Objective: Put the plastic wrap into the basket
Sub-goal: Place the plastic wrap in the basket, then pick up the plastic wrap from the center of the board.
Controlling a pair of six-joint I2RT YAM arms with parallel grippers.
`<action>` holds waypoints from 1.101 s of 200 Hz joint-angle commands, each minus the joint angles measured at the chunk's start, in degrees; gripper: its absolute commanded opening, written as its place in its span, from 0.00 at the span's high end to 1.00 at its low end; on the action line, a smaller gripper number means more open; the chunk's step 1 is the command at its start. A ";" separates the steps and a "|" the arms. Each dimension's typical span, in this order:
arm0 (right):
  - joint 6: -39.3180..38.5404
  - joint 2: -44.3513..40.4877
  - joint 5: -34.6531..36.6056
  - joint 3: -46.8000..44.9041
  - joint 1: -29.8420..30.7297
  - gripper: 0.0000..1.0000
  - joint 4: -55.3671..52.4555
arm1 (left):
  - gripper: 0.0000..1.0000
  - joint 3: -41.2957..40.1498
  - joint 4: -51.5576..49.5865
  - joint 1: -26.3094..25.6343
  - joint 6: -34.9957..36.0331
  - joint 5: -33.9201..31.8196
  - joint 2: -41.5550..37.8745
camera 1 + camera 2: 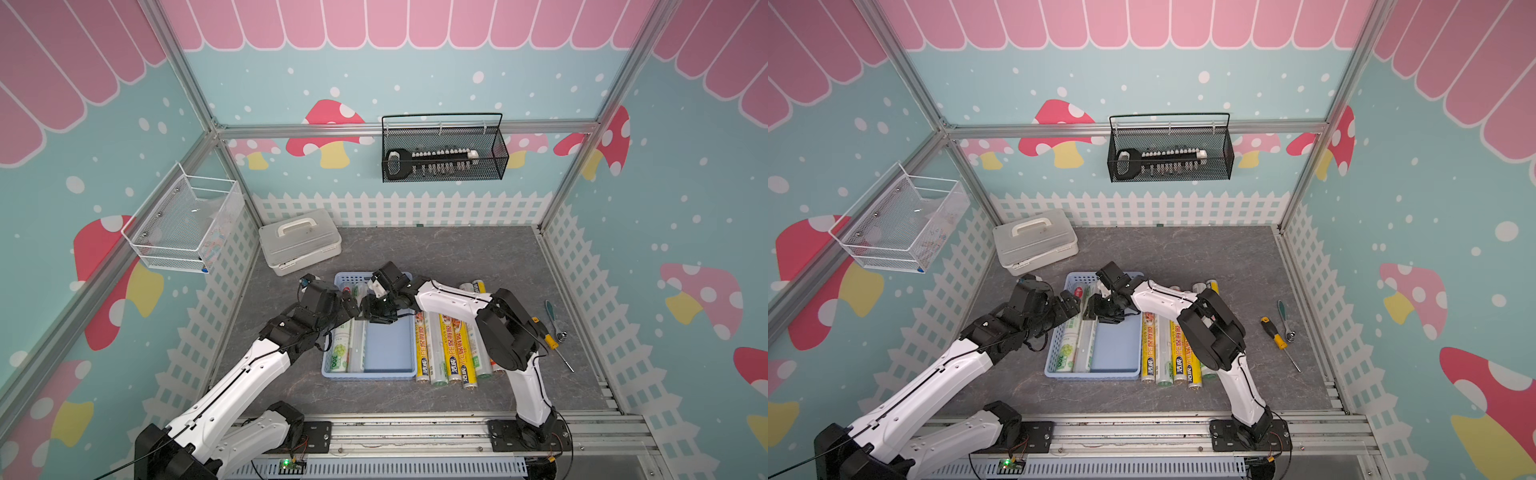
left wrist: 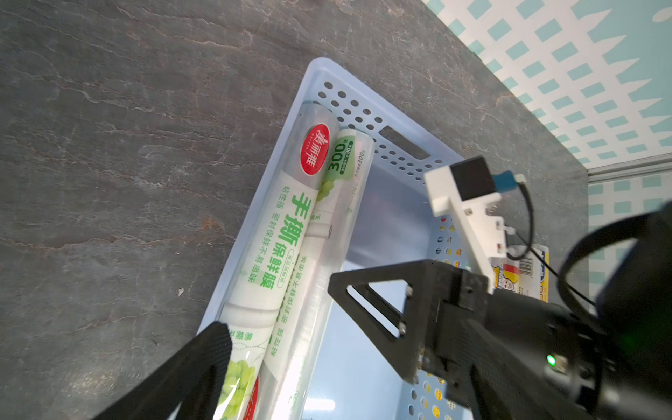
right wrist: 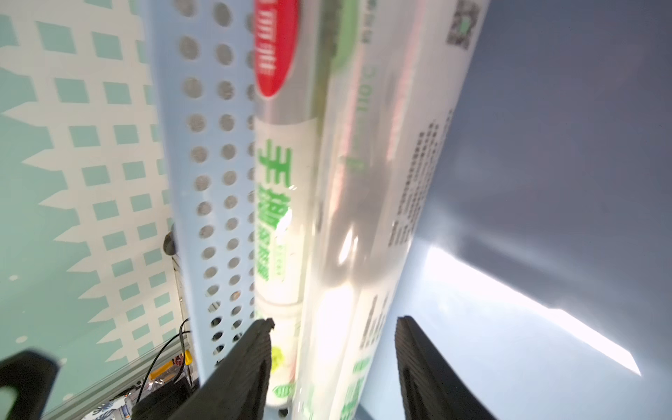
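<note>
The basket (image 1: 388, 349) is a shallow light blue tray at the middle of the table. Two silvery-white rolls of plastic wrap with green print lie side by side along its left wall (image 3: 211, 145): the first roll (image 2: 276, 247) and the second roll (image 2: 305, 312). My right gripper (image 3: 332, 323) hangs open over the second roll, a finger on either side with a gap. My left gripper (image 1: 352, 308) is just left of it, over the first roll. Both of its fingers (image 2: 211, 349) show, wide apart, holding nothing. Several yellow and silvery rolls (image 1: 449, 349) lie on the table right of the basket.
A yellow-handled screwdriver (image 1: 552, 340) and a teal-handled ratchet (image 1: 555, 318) lie at the right. A white lidded box (image 1: 299, 241) stands behind the basket on the left. A black wire basket (image 1: 442, 153) hangs on the back wall, a white one (image 1: 183, 224) on the left wall.
</note>
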 commanded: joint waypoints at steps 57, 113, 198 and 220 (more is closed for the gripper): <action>-15.21 -27.39 18.83 -17.11 -5.79 0.47 -5.40 | 0.01 11.49 4.17 -6.48 5.97 4.90 10.18; -21.82 -41.02 21.12 -29.02 -18.28 0.48 -10.29 | 0.01 24.03 4.63 -17.11 9.45 6.06 26.95; -33.80 -41.45 16.16 -33.59 -35.63 0.49 -18.58 | 0.01 42.14 4.00 -25.15 11.27 13.13 46.94; -36.24 -39.88 14.39 -33.64 -40.16 0.49 -19.74 | 0.01 46.45 2.08 -25.92 11.80 15.32 50.96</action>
